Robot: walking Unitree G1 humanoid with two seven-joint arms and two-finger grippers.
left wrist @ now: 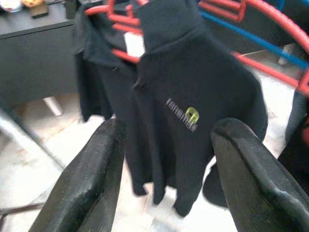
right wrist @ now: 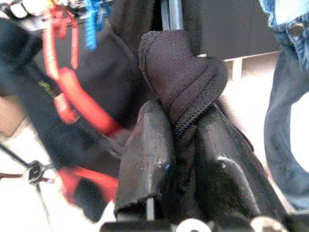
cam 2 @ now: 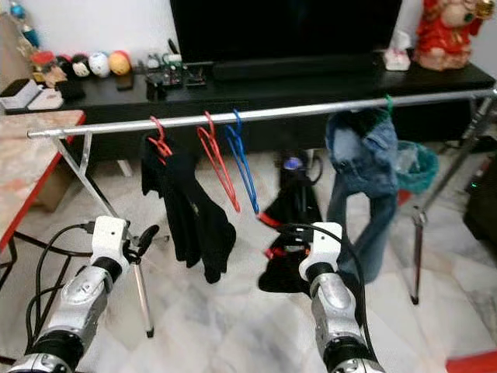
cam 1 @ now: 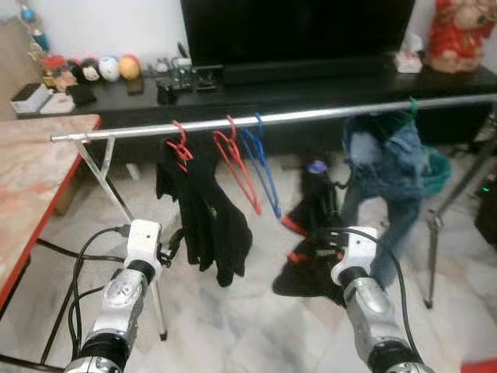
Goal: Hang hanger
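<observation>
- 1 silver clothes rail point(cam 1: 256, 120) runs across the room in front of a dark TV cabinet point(cam 1: 295, 89).
- 4 hangers hang on the rail: 1 red hanger point(cam 1: 180, 148) carrying a black shirt point(cam 1: 203, 217), 1 empty red hanger point(cam 1: 237, 167), 1 empty blue hanger point(cam 1: 262, 163), and 1 green hanger point(cam 1: 412, 105), of which little more than the hook shows, carrying blue jeans point(cam 1: 384, 167).
- 1 more red hanger point(cam 1: 293, 225), with a black garment point(cam 1: 314, 233) on it, is below the rail, just ahead of the right gripper point(right wrist: 186, 133).
- The right wrist view shows what the head views do not: the right gripper's 2 fingers point(right wrist: 147, 159) are pressed together on a fold of the black garment, with that red hanger blurred beside it.
- The left gripper point(left wrist: 166, 159) is held low, near the black shirt; its 2 fingers point(left wrist: 87, 183) are spread apart with nothing between them.
- The left wrist view reveals a small logo point(left wrist: 186, 118) on the shirt's chest and a white neck label point(left wrist: 134, 44).
- 1 red-edged table point(cam 1: 35, 179) stands at the robot's left; 1 teal basket point(cam 1: 435, 171) sits behind the jeans.
</observation>
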